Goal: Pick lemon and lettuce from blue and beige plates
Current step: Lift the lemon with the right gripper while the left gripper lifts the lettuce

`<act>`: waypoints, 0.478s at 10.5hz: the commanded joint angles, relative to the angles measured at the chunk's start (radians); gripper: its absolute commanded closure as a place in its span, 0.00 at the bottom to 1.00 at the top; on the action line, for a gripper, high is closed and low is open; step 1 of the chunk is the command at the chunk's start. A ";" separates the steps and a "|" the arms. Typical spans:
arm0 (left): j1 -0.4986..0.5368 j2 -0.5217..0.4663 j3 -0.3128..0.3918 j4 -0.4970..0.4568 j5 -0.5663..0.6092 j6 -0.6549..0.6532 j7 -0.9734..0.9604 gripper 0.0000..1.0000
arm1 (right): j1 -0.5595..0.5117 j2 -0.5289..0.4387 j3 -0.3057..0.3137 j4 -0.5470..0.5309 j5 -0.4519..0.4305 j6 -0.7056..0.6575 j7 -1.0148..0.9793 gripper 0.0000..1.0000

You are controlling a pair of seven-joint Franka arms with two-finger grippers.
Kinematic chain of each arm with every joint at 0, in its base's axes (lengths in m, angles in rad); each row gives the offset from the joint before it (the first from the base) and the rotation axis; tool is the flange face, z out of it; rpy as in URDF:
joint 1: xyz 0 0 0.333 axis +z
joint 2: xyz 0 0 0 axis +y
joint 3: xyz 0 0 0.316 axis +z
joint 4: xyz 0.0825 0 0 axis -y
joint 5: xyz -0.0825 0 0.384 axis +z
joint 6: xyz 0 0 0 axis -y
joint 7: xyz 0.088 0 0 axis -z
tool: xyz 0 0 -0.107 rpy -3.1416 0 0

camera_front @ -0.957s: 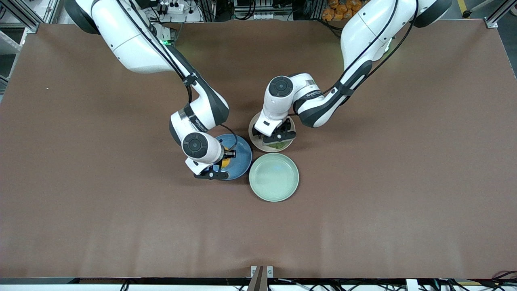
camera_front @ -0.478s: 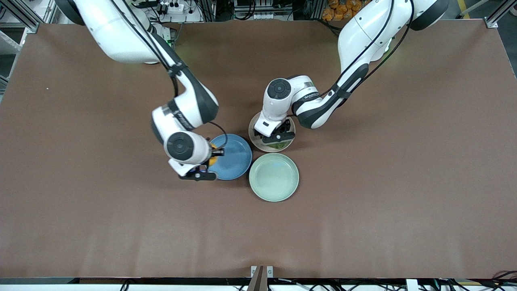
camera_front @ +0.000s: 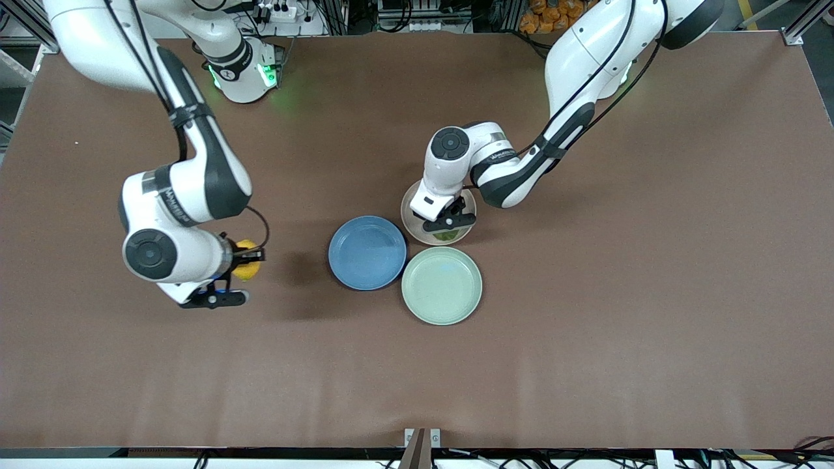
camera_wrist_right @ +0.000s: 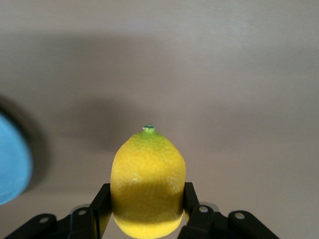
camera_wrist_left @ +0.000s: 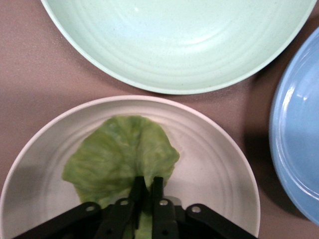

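Observation:
My right gripper is shut on the yellow lemon and holds it up over bare table toward the right arm's end, well away from the blue plate. The right wrist view shows the lemon clamped between both fingers. My left gripper is down in the beige plate, shut on the green lettuce leaf. The left wrist view shows the fingers pinching the edge of the leaf, which lies on the beige plate. The blue plate holds nothing.
A pale mint-green plate with nothing on it sits beside the blue plate, nearer the front camera than the beige plate; it also shows in the left wrist view. The three plates touch or nearly touch. Brown table lies all around.
My right gripper has lifted the lemon off the blue plate and carried it toward the right arm's end of the table. The left gripper has stayed in the beige plate on the lettuce.

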 commanded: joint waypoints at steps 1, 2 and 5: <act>0.000 -0.043 0.000 0.007 0.037 -0.057 -0.043 1.00 | -0.083 -0.024 0.011 -0.202 -0.024 0.216 -0.098 1.00; 0.010 -0.082 -0.003 0.008 0.034 -0.095 -0.043 1.00 | -0.097 -0.025 0.011 -0.240 -0.024 0.255 -0.103 1.00; 0.085 -0.223 -0.045 0.011 0.011 -0.242 -0.026 1.00 | -0.125 -0.018 0.009 -0.316 -0.024 0.330 -0.106 1.00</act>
